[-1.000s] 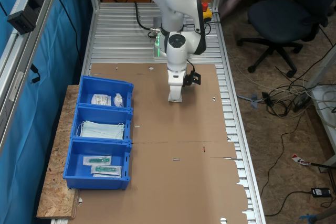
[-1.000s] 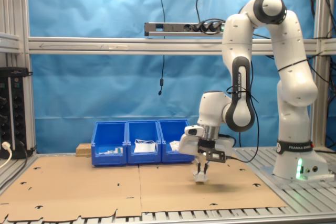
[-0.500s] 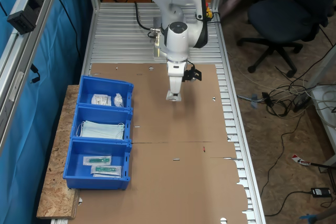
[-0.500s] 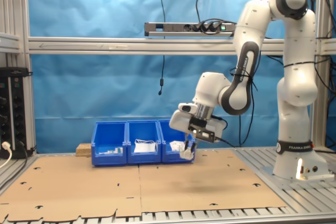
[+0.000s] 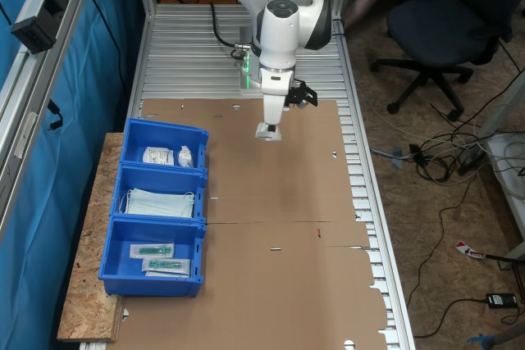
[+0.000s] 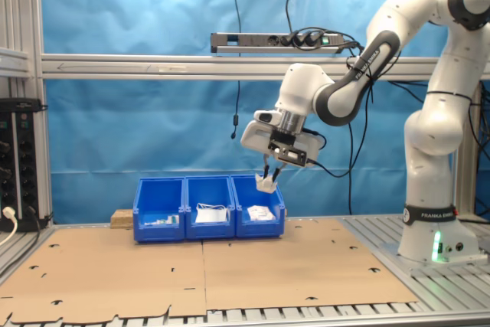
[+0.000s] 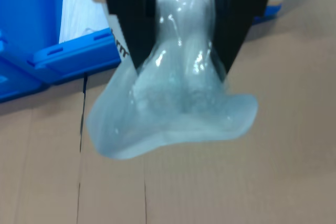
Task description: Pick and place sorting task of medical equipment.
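The white robot arm's gripper (image 6: 267,181) is clenched on a small, flat, translucent white sealed packet (image 7: 173,108), pinched between the 2 black fingers (image 7: 128,19). In the second exterior view the packet hangs near frame centre, above the row of 3 blue plastic bins (image 6: 209,208) on the brown cardboard sheet (image 6: 230,269).

We count one robot arm (image 5: 283,14) with one gripper (image 5: 268,130), and one translucent packet (image 7: 173,108) pinched between its two black fingers (image 7: 128,19). We see three blue bin compartments (image 5: 154,206) in a row. The first exterior view shows two white packets (image 5: 166,155) in the compartment nearest the arm's base, one pale blue face mask (image 5: 160,202) in the middle one, and two packets with green items (image 5: 160,257) in the last. One office chair (image 5: 447,26) stands beside the table, and one brown cardboard sheet (image 5: 287,243) covers it.
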Motion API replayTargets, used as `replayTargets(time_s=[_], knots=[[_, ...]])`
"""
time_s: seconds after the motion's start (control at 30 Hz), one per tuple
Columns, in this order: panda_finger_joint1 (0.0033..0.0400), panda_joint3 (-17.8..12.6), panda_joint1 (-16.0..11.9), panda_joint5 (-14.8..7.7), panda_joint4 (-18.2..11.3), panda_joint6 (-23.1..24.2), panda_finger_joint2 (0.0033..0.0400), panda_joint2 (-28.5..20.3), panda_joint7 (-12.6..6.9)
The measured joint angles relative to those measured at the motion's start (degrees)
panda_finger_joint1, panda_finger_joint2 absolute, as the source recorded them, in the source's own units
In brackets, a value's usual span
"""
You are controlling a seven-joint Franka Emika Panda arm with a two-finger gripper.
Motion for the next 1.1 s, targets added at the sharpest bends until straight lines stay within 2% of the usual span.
replayTargets(time_s=[0.23, 0.5, 0.63, 0.67, 0.8, 0.93, 1.1], knots=[[0.0071, -0.3, -2.89, 0.0, 3.02, -10.54, 0.0071, -3.96, 0.0], [0.0071, -0.27, -9.52, 0.0, 5.56, -18.96, 0.0071, -5.55, 0.0], [0.0071, -0.06, -13.62, 0.0, 6.18, -21.77, 0.0071, -5.78, 0.0], [0.0071, 0.11, -15.73, 0.0, 6.35, -22.83, 0.0071, -5.8, 0.0], [0.0071, 0.44, -19.62, 0.0, 6.71, -24.46, 0.0071, -5.73, 0.0], [0.0071, 0.72, -22.58, 0.0, 7.35, -25.65, 0.0071, -5.45, 0.0], [0.0071, 0.98, -24.99, 0.0, 8.81, -26.62, 0.0071, -4.24, 0.0]])
